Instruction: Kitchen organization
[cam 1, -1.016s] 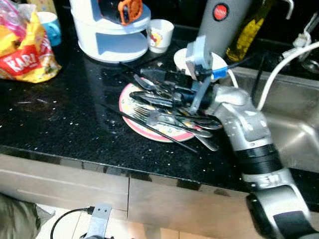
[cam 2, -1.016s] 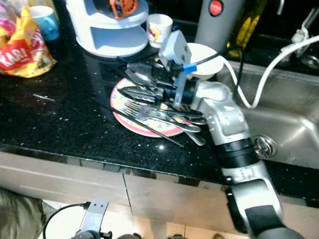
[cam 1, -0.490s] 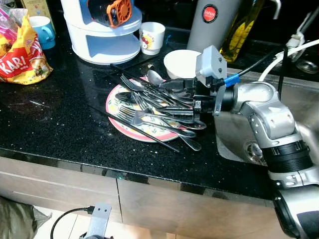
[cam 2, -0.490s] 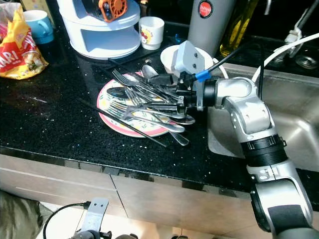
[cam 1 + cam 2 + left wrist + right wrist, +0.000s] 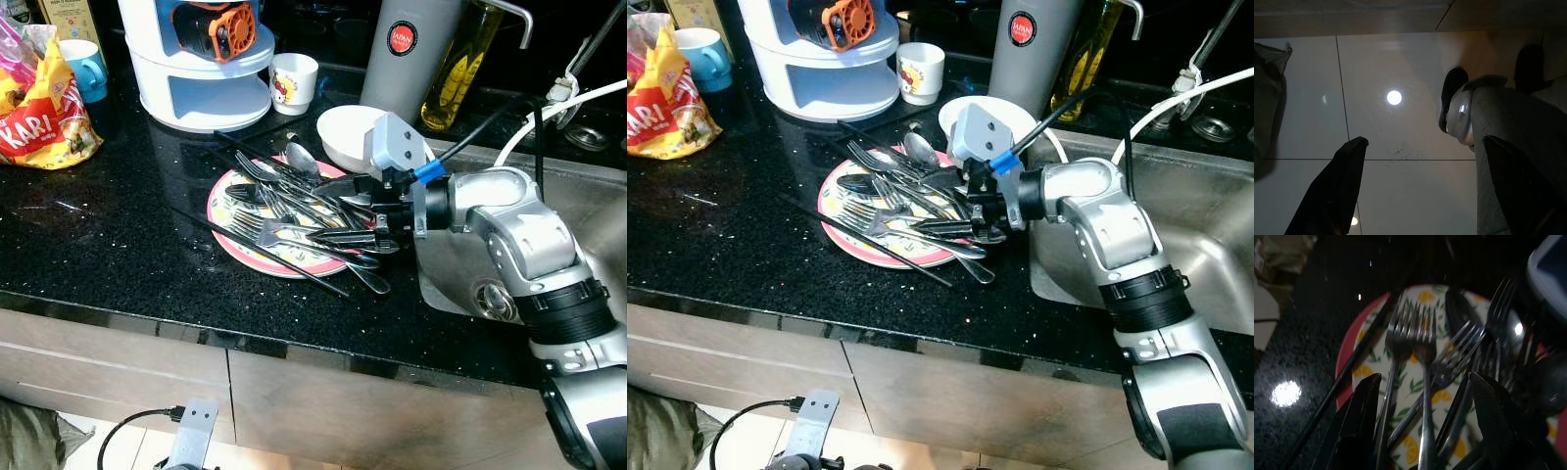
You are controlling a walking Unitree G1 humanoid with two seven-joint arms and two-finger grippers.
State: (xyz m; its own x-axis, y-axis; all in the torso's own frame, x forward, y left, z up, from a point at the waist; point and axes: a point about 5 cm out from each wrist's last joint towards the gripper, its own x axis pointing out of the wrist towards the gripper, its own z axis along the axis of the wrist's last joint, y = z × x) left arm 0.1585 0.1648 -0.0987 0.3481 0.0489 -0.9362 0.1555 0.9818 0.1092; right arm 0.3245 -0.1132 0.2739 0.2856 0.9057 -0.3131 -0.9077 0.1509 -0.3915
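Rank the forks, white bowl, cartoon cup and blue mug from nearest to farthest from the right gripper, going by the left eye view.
1. Forks, between the right gripper's open fingers on the plate.
2. White bowl, just behind.
3. Cartoon cup, farther back-left.
4. Blue mug, far left.

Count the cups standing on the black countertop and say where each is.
2. A blue cup stands at the far left behind the snack bag; a white cup stands beside the white rack.

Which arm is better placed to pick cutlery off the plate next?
Right. The right gripper sits over the cutlery pile on the plate, fingers open around fork handles in its wrist view. The left gripper hangs open over the floor tiles, away from the counter.
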